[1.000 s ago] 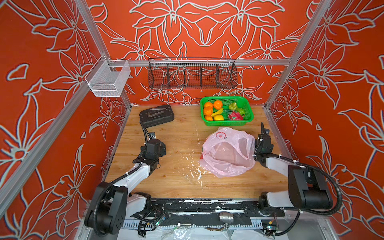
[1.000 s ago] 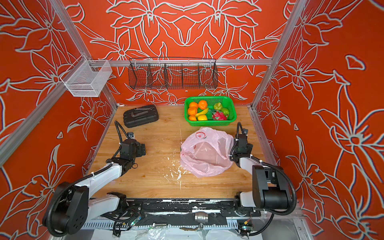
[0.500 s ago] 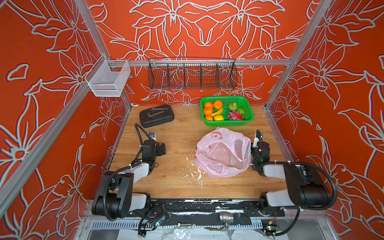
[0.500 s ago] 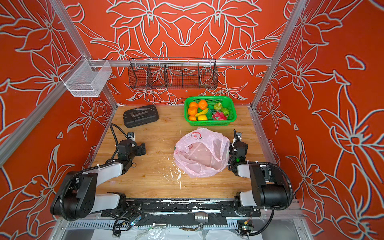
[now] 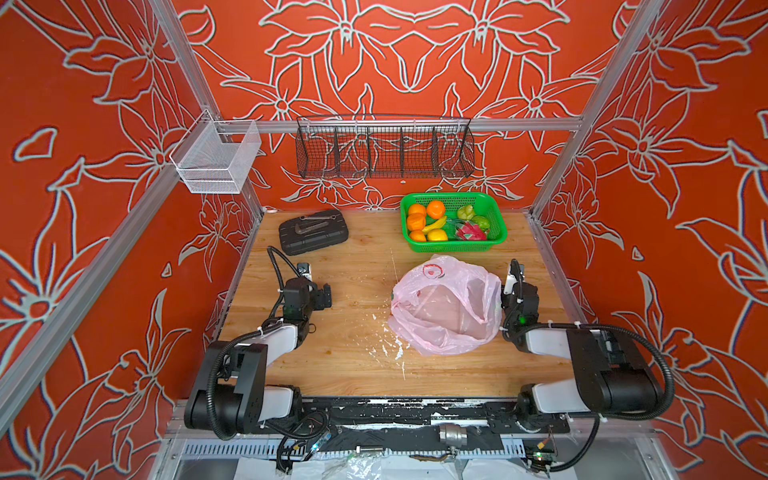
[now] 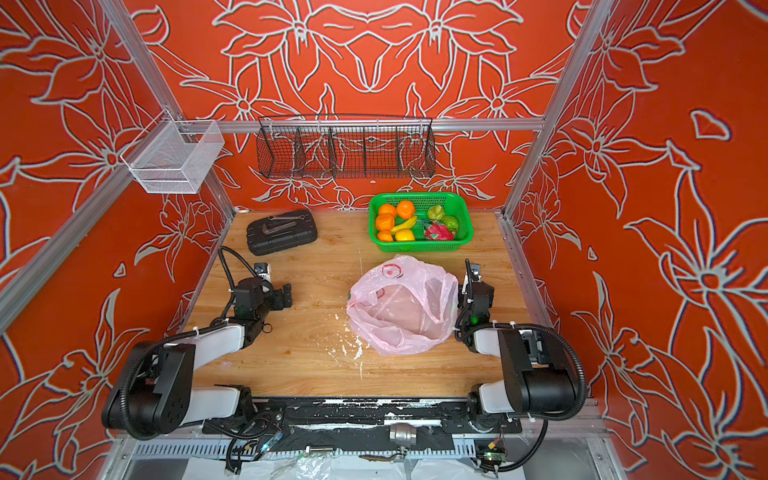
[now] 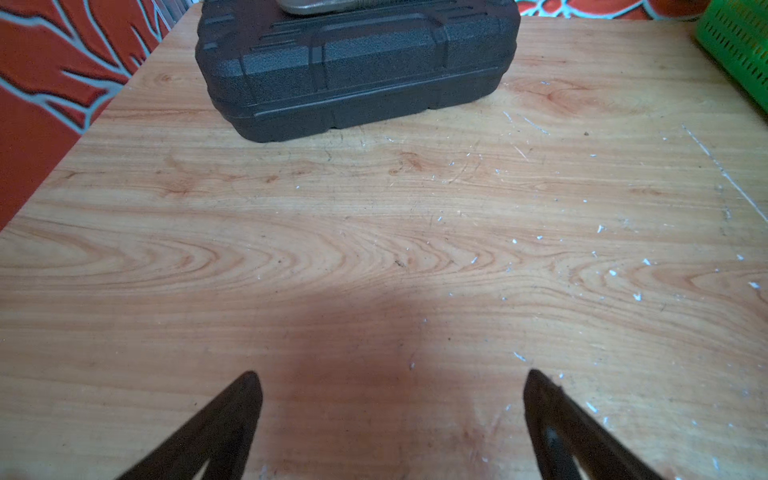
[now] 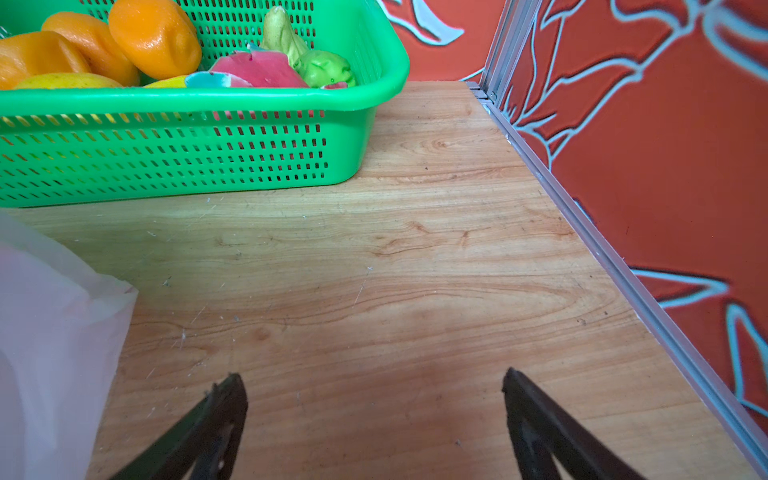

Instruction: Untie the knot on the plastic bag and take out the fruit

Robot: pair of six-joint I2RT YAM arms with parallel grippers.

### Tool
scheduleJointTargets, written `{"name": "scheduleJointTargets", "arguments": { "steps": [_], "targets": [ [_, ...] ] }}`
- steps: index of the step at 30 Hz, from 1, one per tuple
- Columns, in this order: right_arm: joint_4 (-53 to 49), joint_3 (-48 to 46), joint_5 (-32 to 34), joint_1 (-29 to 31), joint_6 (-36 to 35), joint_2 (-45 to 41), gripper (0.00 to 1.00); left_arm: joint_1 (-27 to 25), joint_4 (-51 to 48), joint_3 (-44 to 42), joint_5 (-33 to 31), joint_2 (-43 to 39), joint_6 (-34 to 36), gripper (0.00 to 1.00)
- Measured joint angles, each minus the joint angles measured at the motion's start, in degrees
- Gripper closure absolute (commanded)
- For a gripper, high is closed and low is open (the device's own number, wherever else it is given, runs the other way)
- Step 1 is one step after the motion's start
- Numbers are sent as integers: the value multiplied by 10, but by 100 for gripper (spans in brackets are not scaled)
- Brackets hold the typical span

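Since the open bag [image 5: 444, 316] lies right of centre in a top view, just left of the right jaws, that arm is nearer; both pairs of jaws gape empty, and the fruit [image 5: 435, 209] sits in the basket [image 5: 453, 249] above.

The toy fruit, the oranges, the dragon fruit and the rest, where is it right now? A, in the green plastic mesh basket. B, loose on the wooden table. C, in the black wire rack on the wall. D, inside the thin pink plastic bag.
A: in a top view the toy fruit lies in the green plastic mesh basket, and the thin pink plastic bag in front of it lies slack with no fruit showing through.
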Motion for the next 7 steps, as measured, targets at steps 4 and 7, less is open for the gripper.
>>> {"name": "scheduleJointTargets", "arguments": {
  "steps": [4,7],
  "targets": [
    [-2,0,6,6,-3,0,3,0,0,0,0,0,0,3],
    [-3,1,6,8,-4,0,3,0,0,0,0,0,0,3]
  ]
}}
